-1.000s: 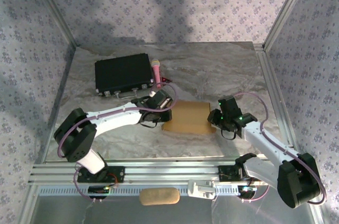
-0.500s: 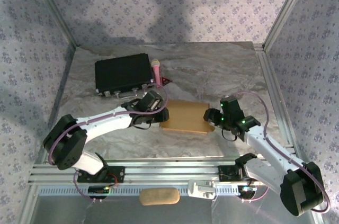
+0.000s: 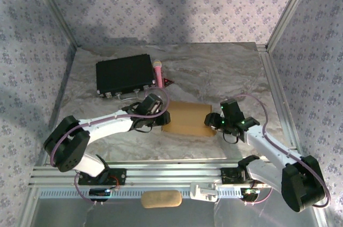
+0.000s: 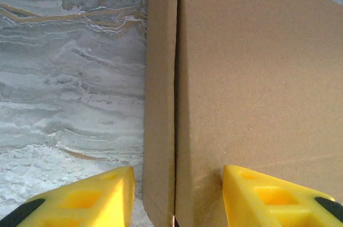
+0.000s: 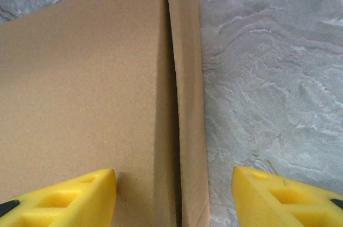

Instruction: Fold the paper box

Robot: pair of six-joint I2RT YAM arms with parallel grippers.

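Left gripper [image 3: 159,115] at the left edge of the paper box [image 3: 187,118], yellow fingers [image 4: 80,200] spread apart, astride the seam between narrow side flap [image 4: 159,77] and main panel [image 4: 257,77], holding nothing. Paper box flat on the marble table [image 3: 214,71], mid-table, between both grippers. Right gripper [image 3: 213,121] at the right edge, likewise spread, astride that side's flap seam. Farther back, well apart: black case [image 3: 124,75], pink microphone [image 3: 158,72] just beside it.
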